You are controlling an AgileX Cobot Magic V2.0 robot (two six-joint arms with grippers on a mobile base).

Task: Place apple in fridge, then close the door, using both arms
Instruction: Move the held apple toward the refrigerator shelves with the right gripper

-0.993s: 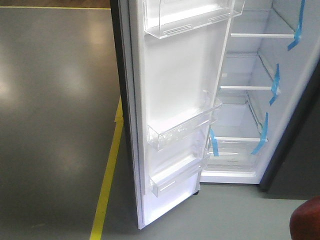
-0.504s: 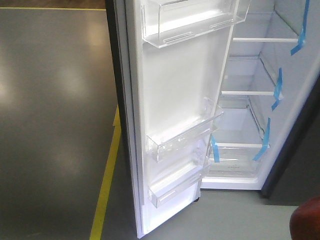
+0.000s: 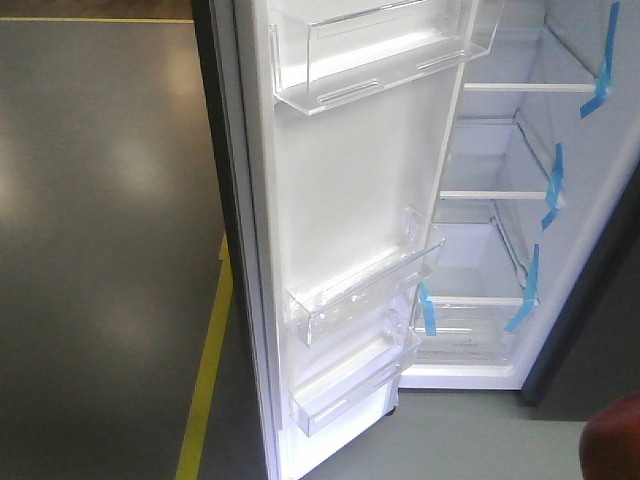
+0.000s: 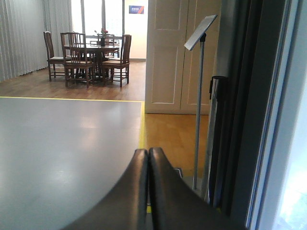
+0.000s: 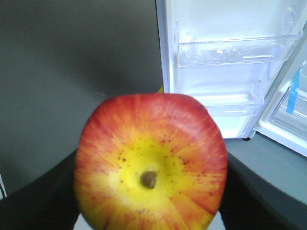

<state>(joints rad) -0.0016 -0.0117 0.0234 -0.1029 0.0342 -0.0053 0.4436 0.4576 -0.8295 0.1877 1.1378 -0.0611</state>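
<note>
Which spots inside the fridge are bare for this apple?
The visible shelves are bare; the middle shelf, bordered by blue tape on its right, looks easiest. The door bins are empty but narrow. Nothing is crowded.

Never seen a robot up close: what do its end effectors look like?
The left end effector has two smooth, glossy black fingers, curved and tapering to rounded tips. The right end effector's fingers are broad and black too. No cables or markings show.

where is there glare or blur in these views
Front view: soft glare patches on the floor, fridge interior washed out. Left wrist view: far windows blown out, left gripper near and soft. Right wrist view: apple sharp, door behind it overexposed.
</note>
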